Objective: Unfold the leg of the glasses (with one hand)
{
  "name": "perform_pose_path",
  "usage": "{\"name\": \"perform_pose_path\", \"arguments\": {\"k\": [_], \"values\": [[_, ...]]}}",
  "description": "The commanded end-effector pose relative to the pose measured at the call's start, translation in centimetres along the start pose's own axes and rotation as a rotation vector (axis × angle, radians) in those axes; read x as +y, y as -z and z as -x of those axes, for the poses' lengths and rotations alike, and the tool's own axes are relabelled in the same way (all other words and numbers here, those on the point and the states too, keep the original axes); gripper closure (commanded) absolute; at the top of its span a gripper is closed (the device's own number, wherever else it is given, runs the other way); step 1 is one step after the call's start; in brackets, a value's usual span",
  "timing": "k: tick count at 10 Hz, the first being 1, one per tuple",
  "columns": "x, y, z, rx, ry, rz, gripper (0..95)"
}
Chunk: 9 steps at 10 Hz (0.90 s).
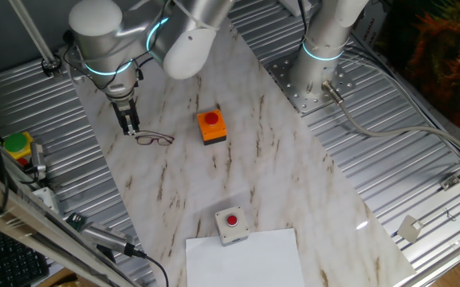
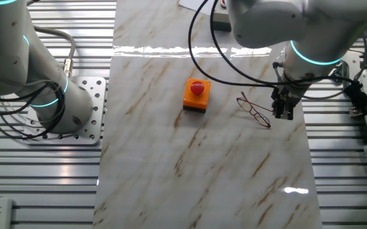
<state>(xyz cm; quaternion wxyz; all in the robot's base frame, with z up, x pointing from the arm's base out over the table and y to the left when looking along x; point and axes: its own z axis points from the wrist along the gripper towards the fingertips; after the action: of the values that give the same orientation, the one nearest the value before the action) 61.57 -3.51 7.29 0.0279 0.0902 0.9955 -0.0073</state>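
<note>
The glasses (image 1: pixel 155 139) are thin dark wire-frame eyeglasses that are held in my gripper over the marble tabletop, left of the orange box. They also show in the other fixed view (image 2: pixel 254 109), with one slender temple arm angled away from the lenses. My gripper (image 1: pixel 131 129) points straight down just left of the glasses, with its tips above the table by the frame's end. In the other fixed view the gripper (image 2: pixel 283 114) stands just right of the glasses. The fingers are close together with the end of the temple arm between them. They touch the frame.
An orange box with a red button (image 1: pixel 211 126) sits right of the glasses. A grey box with a red button (image 1: pixel 231 222) and a white sheet (image 1: pixel 245 259) lie near the front edge. A second arm's base (image 1: pixel 317 76) stands at the back right. Ribbed metal surrounds the marble top.
</note>
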Motion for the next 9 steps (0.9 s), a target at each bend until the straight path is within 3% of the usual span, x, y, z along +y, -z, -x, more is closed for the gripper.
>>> {"name": "perform_pose_path", "arguments": {"k": [1, 9], "values": [[0.1, 0.4, 0.0, 0.002, -0.004, 0.002, 95.0], [1.1, 1.6, -0.8, 0.000, -0.036, 0.005, 95.0]]}}
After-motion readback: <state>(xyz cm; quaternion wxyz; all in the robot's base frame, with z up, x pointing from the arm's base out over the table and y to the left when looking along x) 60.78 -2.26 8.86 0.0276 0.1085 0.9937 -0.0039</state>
